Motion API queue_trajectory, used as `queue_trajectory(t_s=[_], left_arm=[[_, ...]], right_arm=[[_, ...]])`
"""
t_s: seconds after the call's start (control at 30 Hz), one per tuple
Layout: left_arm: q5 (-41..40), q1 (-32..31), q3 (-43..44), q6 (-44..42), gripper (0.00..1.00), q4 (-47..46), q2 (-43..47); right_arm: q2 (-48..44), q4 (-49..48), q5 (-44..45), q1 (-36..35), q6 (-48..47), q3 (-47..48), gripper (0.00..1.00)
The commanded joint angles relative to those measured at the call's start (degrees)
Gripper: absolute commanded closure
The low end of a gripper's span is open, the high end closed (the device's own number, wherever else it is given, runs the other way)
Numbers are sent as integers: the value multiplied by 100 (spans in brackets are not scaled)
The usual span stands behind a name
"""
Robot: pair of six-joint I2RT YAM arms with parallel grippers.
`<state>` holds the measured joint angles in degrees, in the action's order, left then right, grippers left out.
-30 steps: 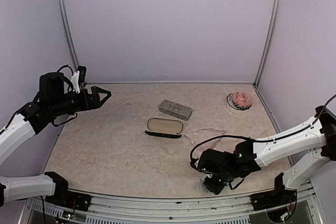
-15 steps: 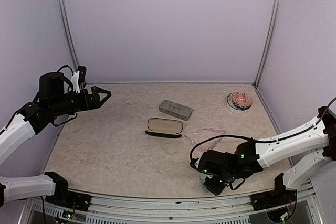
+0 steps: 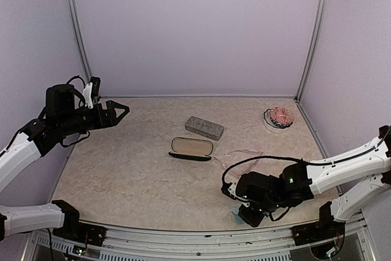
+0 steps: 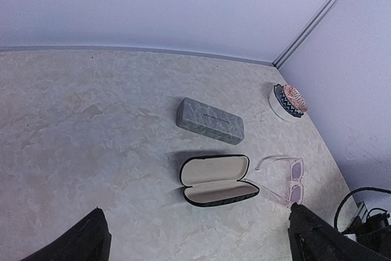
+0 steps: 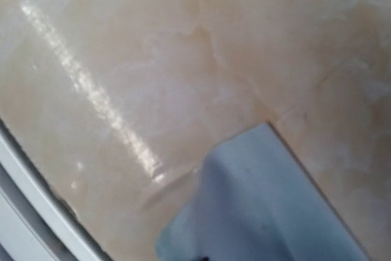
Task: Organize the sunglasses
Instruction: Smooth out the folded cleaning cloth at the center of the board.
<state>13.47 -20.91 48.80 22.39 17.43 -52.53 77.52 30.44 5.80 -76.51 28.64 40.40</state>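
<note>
Shifting a touch toward the right and the near edge over the last sec, the right arm hangs low w/ the right end effector [image 3: 245, 212] pressed close to the tabletop [image 3: 134, 169], just inside the front rail. Nothing else has moved. From the top view its jaws are hidden under the wrist, and the right wrist view shows only marbled surface plus a pale blue-grey shape [image 5: 263, 206] I can't identify, so I cannot tell whether the nearly shut jaws are holding anything. The left end effector [image 3: 122, 114] hasn't budged: it hovers high at the far left, fingers spread wide w/ nothing between them, looking down on the scene. The clear pink sunglasses [image 4: 284, 178] lie unfolded on the tabletop just beside the right end of the open black case [image 4: 215, 179], arms pointing left toward the case. They're well apart from both end effectors and untouched. The closed grey case [image 4: 210, 120] sits just behind, and a small round dish [image 4: 288, 100] near the right wall. The dark sunglasses don't show in any view. Judgement: the small right-arm drift does nothing for the pink pair yet. Organizing looks barely begun, w/ the black case open and empty, prob the obvious place for the pink pair.
</note>
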Motion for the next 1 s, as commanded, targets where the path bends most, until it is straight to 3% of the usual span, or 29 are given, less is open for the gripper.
queue_trajectory(t_s=[0.0,0.23,0.47,0.63,0.97], left_arm=[[30,52,-38,-104,1,-36,13],[36,52,-37,-104,1,-33,11],[57,52,-39,-104,1,-47,6],[77,52,-50,-95,1,-50,-2],[79,52,-46,-86,1,-46,-20]], right_arm=[[109,43,-43,-75,50,-66,91],[-259,292,467,-69,425,-38,84],[-1054,1017,1226,105,1401,-165,70],[-1397,976,934,639,1849,-471,66],[-1400,927,557,1191,2225,-954,67]])
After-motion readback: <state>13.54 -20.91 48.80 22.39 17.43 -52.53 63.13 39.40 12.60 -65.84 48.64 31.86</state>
